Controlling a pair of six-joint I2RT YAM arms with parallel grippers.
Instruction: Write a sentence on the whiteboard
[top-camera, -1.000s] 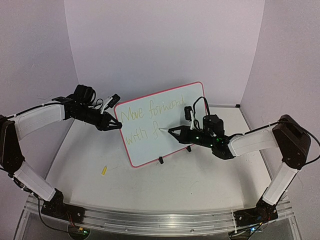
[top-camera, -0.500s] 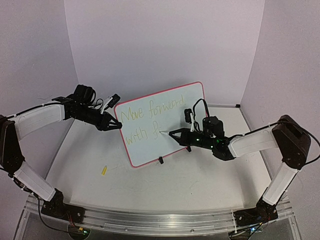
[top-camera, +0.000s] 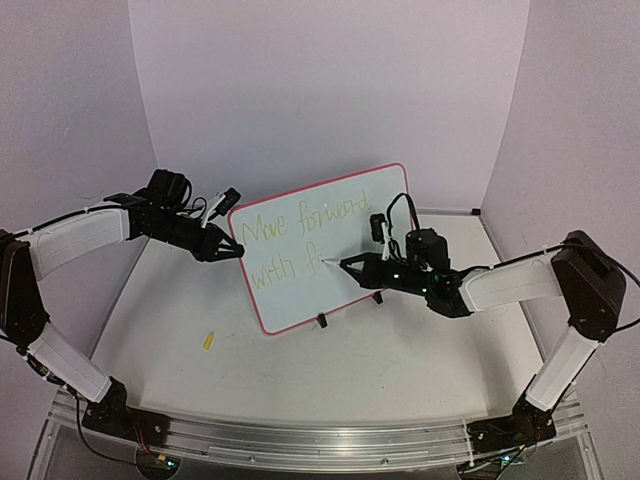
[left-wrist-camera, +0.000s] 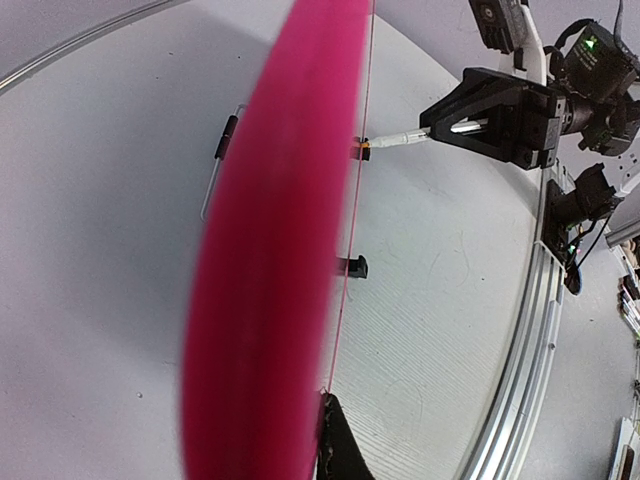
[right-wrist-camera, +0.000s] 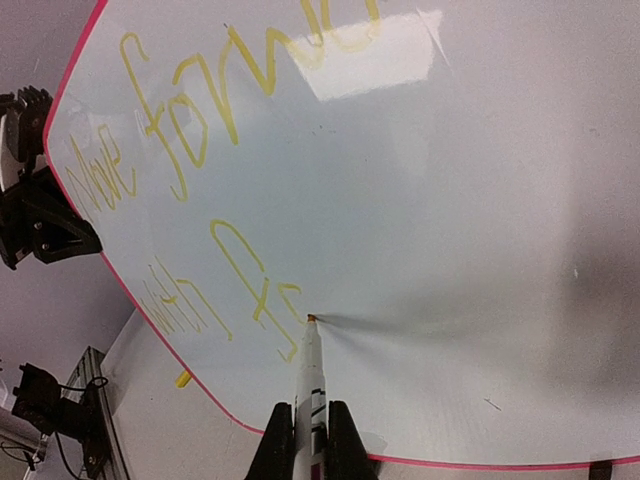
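Note:
The whiteboard (top-camera: 350, 285) stands tilted on the table, red-pink rim all round. On it is the sentence (top-camera: 300, 222) in yellow-green cursive: "Move forward", and below it "with f" plus a small stroke. My left gripper (top-camera: 232, 250) is shut on the board's left edge; in the left wrist view the rim (left-wrist-camera: 270, 250) is a blurred red band beside one black finger (left-wrist-camera: 335, 445). My right gripper (top-camera: 352, 265) is shut on a white marker (right-wrist-camera: 308, 385). The marker's tip touches the board just right of the "f" (right-wrist-camera: 250, 275).
A small yellow marker cap (top-camera: 208, 341) lies on the table left of the board and shows in the right wrist view (right-wrist-camera: 183, 379). The board's black foot (top-camera: 322, 320) rests on the table. An aluminium rail (top-camera: 320, 435) runs along the near edge. Walls stand close behind.
The right gripper and marker tip have shifted slightly right along the second line, adding a short stroke after the "f". The left arm and board have not moved.

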